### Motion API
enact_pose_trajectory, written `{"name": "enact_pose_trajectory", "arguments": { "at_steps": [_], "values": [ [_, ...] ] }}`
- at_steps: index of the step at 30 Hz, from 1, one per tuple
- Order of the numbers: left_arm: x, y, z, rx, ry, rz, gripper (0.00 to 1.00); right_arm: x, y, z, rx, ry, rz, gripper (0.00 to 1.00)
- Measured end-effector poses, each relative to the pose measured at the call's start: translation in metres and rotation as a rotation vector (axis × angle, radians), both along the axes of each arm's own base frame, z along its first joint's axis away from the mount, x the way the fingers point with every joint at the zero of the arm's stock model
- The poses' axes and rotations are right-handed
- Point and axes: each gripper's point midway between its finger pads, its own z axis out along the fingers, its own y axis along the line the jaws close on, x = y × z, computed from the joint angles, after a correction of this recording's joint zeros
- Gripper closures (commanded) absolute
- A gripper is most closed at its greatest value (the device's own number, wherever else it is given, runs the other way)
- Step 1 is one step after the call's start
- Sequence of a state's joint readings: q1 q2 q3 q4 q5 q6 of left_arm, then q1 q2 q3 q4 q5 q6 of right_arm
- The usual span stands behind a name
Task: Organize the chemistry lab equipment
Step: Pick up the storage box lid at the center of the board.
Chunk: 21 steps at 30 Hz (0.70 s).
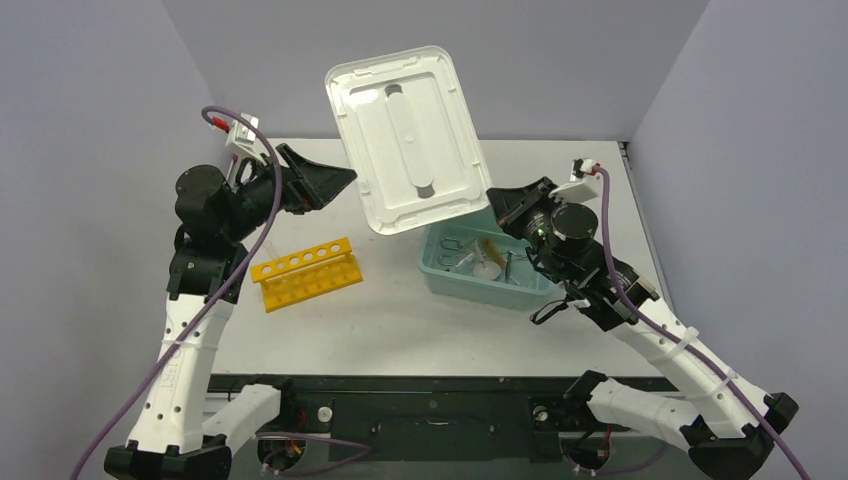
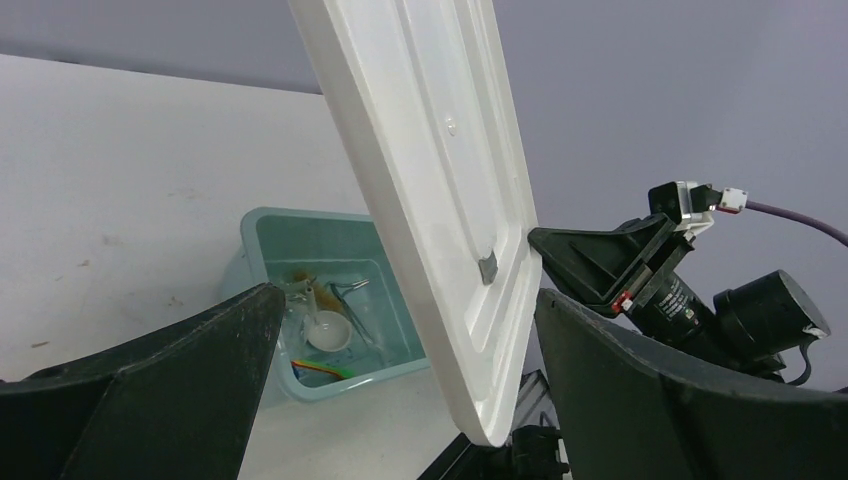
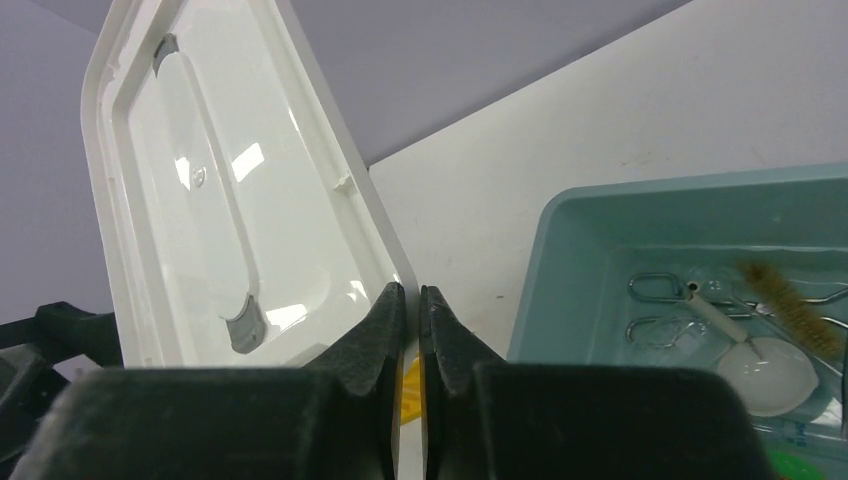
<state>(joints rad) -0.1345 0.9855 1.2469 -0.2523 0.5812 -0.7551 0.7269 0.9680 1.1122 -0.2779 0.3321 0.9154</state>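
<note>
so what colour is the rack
The rack is yellow, clearest in the top view.

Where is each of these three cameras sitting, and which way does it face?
Top: above and behind both arms, looking down at the table; both show.
Left wrist: on the left gripper, facing right toward the lid and tub; its open fingers show.
Right wrist: on the right gripper, facing left; its shut fingers pinch the lid.
Shared: all see lid and tub.

The lid (image 1: 408, 135) is white with small grey tabs (image 3: 243, 328), the tub (image 1: 480, 285) teal, the brush (image 3: 785, 300) tan-bristled, the round dish (image 3: 768, 375) white, the holed rack (image 1: 305, 272) bright yellow, the table (image 1: 400, 320) white, the walls (image 1: 90, 80) pale grey-lilac, the arm cables (image 2: 800, 218) purple.
</note>
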Motion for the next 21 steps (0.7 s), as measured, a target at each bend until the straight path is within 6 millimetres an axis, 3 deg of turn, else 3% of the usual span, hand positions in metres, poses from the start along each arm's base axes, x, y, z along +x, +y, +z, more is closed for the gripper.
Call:
{"name": "enact_pose_trajectory", "arguments": {
  "at_steps": [7,11,12,14,16,18,20,21],
  "values": [
    [-0.001,-0.006,-0.003,-0.065,0.036,-0.035,0.03,-0.014,0.026,0.012,0.071,-0.018,0.085,1.00],
    [-0.003,-0.008,0.002,-0.084,0.026,-0.050,0.03,-0.020,0.047,0.008,0.069,-0.010,0.138,1.00],
    [-0.003,-0.009,0.003,-0.084,0.022,-0.054,0.07,-0.021,0.053,0.005,0.064,-0.004,0.150,1.00],
    [-0.004,-0.009,0.004,-0.082,0.015,-0.060,0.23,-0.023,0.062,-0.002,0.051,0.009,0.170,1.00],
    [-0.004,-0.008,0.004,-0.070,0.004,-0.061,0.57,-0.024,0.069,-0.007,0.041,0.019,0.184,1.00],
    [-0.003,-0.006,0.004,-0.054,-0.002,-0.051,0.76,-0.025,0.071,-0.010,0.029,0.023,0.187,1.00],
    [-0.002,-0.002,0.006,-0.014,-0.032,-0.032,0.86,-0.024,0.070,-0.011,0.019,0.021,0.179,1.00],
    [-0.002,-0.001,0.009,0.002,-0.051,-0.023,0.88,-0.024,0.071,-0.010,0.022,0.018,0.181,0.92]
  ]
}}
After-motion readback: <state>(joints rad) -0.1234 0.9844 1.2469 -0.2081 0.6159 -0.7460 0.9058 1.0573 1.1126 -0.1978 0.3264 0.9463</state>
